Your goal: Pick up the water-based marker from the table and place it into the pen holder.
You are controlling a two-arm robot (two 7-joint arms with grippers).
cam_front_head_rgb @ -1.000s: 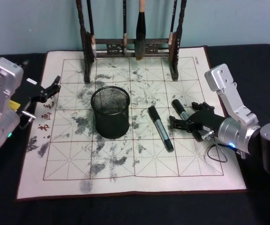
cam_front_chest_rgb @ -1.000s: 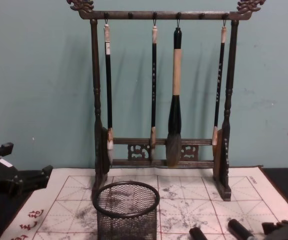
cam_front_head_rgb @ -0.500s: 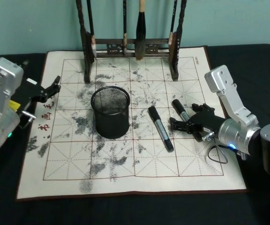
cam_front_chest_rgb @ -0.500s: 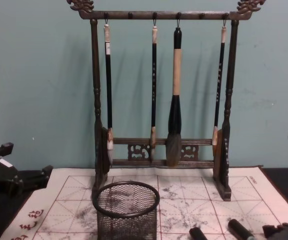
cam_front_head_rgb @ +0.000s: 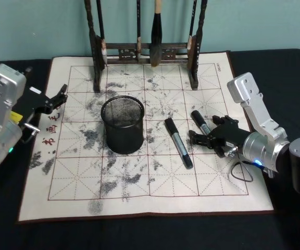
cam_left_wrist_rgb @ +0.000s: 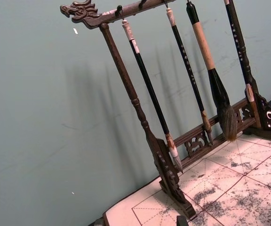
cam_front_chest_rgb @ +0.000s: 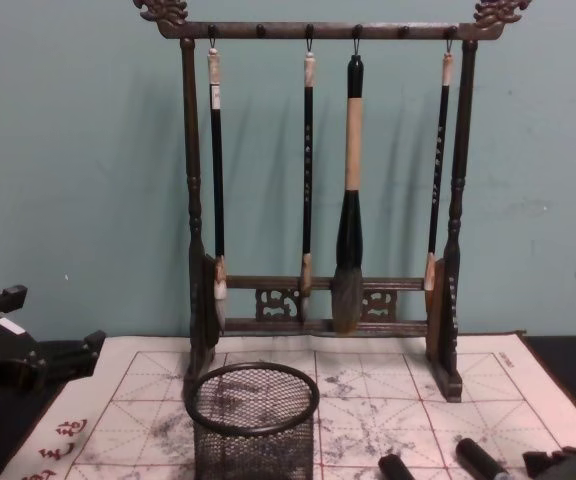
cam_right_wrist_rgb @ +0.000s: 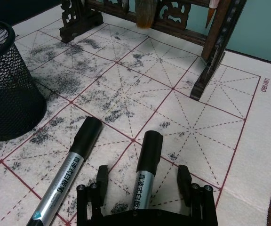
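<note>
Right gripper (cam_right_wrist_rgb: 142, 175) sits low on the ink-stained mat (cam_front_head_rgb: 139, 192), fingers apart astride one marker (cam_right_wrist_rgb: 147, 155); a second marker (cam_front_head_rgb: 178, 142) lies between it and the single pen holder (cam_front_head_rgb: 122, 127). Left gripper (cam_front_head_rgb: 56, 99) stays parked at the mat's left edge, and nothing has visibly shifted. Four brushes (cam_front_chest_rgb: 352, 200) hang on one rack (cam_front_chest_rgb: 193, 200) against a teal wall (cam_front_chest_rgb: 68, 150).

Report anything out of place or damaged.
Nothing damaged or spilled. The left marker and right marker lie loose on the mat beside the upright pen holder, the open right gripper straddling the right one. Ink smudges cover the mat.
</note>
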